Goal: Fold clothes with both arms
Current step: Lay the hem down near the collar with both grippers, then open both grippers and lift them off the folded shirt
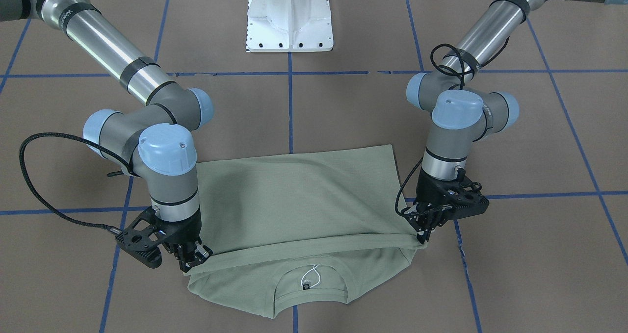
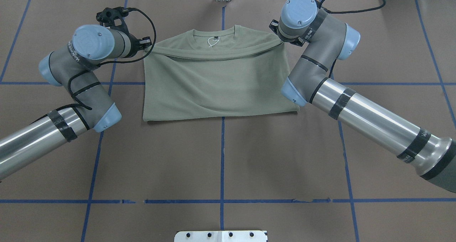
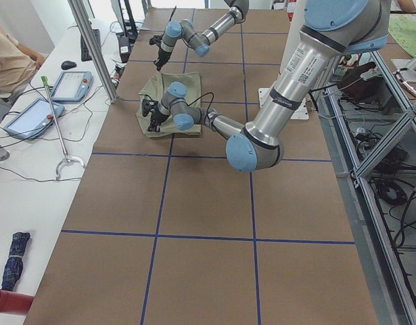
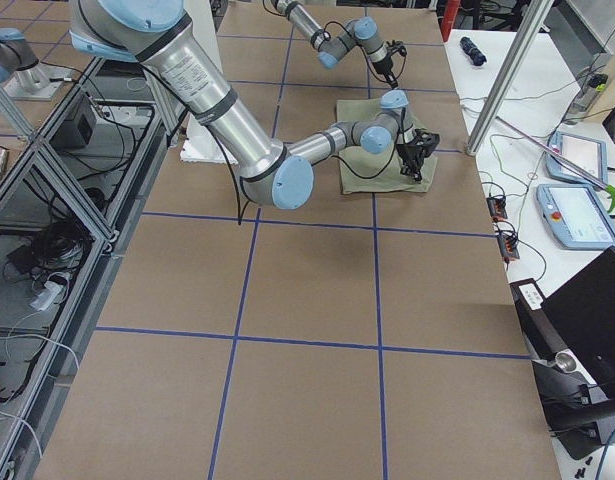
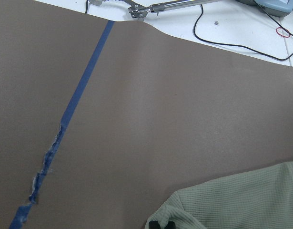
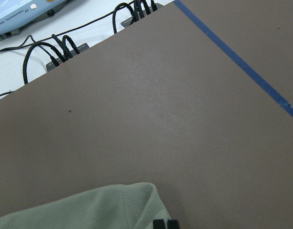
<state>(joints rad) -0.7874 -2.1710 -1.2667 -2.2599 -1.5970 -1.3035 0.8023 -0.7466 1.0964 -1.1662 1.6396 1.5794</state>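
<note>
The sage-green shirt [image 1: 304, 195] lies on the brown table, its lower part folded over towards the round neck, where the black label and white string loop [image 1: 310, 276] still show. My left gripper [image 1: 423, 237] is shut on one corner of the folded-over edge, low over the table. My right gripper [image 1: 196, 260] is shut on the other corner. From overhead the shirt [image 2: 213, 81] spans between both wrists; the left gripper [image 2: 146, 45] shows at its corner, while the right one is partly hidden under its wrist. Each wrist view shows green cloth [image 5: 241, 200] [image 6: 89, 210] pinched at the bottom edge.
The white pedestal [image 1: 289, 19] stands behind the shirt at the robot's base. Blue tape lines [image 2: 222, 156] grid the table. Beyond the table's far edge lie cables [image 6: 60, 47] and teach pendants [image 3: 35, 115] on a white bench, with a person [image 3: 8, 57] seated there.
</note>
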